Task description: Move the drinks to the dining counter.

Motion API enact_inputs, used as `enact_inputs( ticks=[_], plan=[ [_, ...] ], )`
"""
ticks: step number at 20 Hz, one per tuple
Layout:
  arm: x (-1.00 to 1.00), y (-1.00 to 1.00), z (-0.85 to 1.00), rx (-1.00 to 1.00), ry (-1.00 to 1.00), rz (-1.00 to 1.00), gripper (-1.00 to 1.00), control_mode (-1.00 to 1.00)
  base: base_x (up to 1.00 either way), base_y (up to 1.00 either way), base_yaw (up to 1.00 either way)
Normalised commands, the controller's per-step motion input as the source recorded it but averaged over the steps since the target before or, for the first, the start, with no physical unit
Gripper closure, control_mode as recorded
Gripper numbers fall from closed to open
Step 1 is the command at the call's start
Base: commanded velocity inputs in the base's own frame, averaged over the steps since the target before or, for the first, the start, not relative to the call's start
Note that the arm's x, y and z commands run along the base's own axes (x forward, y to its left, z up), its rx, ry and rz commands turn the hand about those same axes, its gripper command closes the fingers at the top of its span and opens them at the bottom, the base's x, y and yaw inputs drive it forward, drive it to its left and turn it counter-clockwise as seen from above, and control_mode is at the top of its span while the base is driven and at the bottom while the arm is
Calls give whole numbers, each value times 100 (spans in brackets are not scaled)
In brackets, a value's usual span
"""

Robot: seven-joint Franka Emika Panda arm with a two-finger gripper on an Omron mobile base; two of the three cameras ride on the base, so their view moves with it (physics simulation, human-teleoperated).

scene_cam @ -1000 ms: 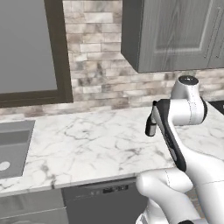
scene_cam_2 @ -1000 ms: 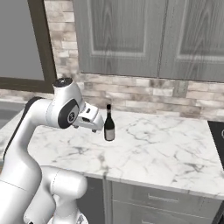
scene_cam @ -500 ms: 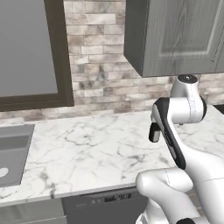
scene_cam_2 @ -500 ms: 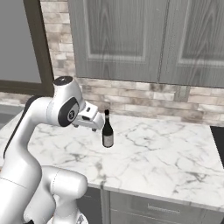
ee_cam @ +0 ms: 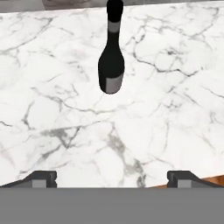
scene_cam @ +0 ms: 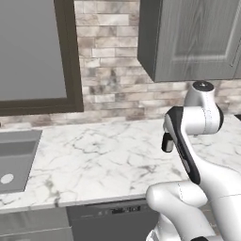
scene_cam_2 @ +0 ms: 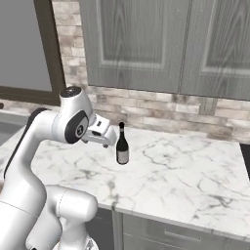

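Now the arm folds back over its base with the gripper (ee_cam: 112, 177) level above the counter (ee_cam: 175, 109), jaws fully spread and empty, the wine bottle (scene_cam_2: 122, 144) standing upright just ahead of them, centred.

Seen from behind the arm, left and right, looking forward and down across the same marble bench (scene_cam: 94, 160) toward the brick wall (scene_cam_2: 161, 105). Hand view looking along the claw, close over that bench, at perhaps a steep downward tilt.
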Motion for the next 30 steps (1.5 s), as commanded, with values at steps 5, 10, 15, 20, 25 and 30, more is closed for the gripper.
enact_inputs(
  ticks=[5, 10, 15, 20, 25, 30],
  plan=[
    [0, 0, 0, 0, 0, 0, -100, 100, 100, -25, 29],
    [0, 0, 0, 0, 0, 0, -100, 100, 90, -7, 17],
    [62, 0, -21, 0, -1, -20, -100, -100, 15, 0, 0],
    [33, -12, -18, 5, -9, -19, -100, -100, 0, 0, 0],
    [0, -42, -9, 4, -14, 2, -100, -100, 0, 0, 0],
    [-6, -43, 0, 3, -7, 14, -100, -100, 0, 0, 0]
  ],
)
